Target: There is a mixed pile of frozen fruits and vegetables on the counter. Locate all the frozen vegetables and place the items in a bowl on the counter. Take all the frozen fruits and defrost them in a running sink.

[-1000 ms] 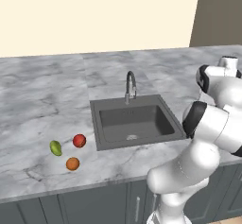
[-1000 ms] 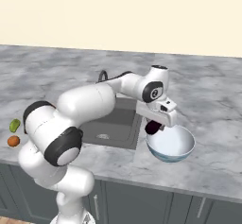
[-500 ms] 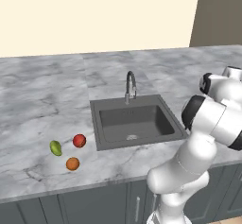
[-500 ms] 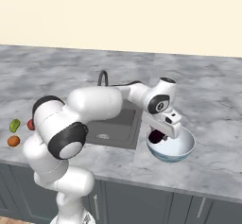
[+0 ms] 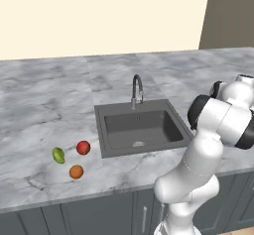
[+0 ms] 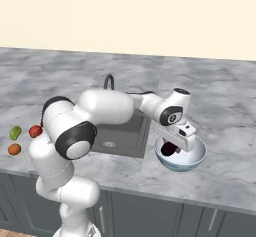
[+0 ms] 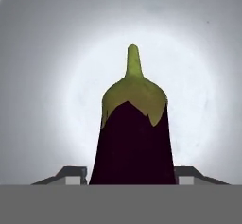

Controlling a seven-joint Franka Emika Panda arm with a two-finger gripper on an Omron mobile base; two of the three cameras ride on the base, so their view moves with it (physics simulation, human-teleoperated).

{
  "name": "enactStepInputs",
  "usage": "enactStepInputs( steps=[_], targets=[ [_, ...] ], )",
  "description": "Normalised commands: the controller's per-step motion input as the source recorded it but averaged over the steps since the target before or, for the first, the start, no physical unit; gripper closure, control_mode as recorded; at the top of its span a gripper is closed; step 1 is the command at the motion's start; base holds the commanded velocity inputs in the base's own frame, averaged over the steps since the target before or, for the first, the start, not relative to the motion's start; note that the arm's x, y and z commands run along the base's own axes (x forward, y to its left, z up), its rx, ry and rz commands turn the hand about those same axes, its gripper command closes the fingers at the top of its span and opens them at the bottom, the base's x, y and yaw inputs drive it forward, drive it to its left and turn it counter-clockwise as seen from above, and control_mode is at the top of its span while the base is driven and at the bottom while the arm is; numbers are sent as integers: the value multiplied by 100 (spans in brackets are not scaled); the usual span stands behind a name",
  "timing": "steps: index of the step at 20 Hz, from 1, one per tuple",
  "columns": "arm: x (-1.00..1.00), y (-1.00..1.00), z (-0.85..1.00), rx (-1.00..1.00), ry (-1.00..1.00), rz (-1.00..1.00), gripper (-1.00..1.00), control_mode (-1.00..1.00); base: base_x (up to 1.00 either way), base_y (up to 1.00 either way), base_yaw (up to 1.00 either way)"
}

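Left base view: on the counter [image 5: 44, 105], left of the sink [image 5: 141, 127], lie a red ball [image 5: 83, 147], a green oval [image 5: 58, 155] and an orange ball [image 5: 76, 171], close together but apart.

Right base view: the gripper [image 6: 172, 147] reaches down into the bowl [image 6: 192, 159], which stands just right of the sink, with the eggplant [image 6: 169, 149] dark at its tips.

Hand view: the eggplant stands between the fingertips [image 7: 71, 175], green cap away from the camera, over the bowl's pale floor. Whether the fingers press its sides I cannot tell.
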Motion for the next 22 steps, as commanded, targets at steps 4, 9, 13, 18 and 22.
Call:
enactStepInputs(
  steps=[4,9,13,18,22],
  targets=[
    [0,-7,12,-2,0,0,-100,-100,0,0,0],
    [0,7,9,-5,1,0,-100,-100,0,0,0],
    [-33,69,35,-11,-1,4,-100,-100,0,0,0],
    [-48,99,12,-7,-4,9,-100,-100,0,0,0],
    [-27,100,-3,-10,1,8,-100,-100,0,0,0]
  ],
)
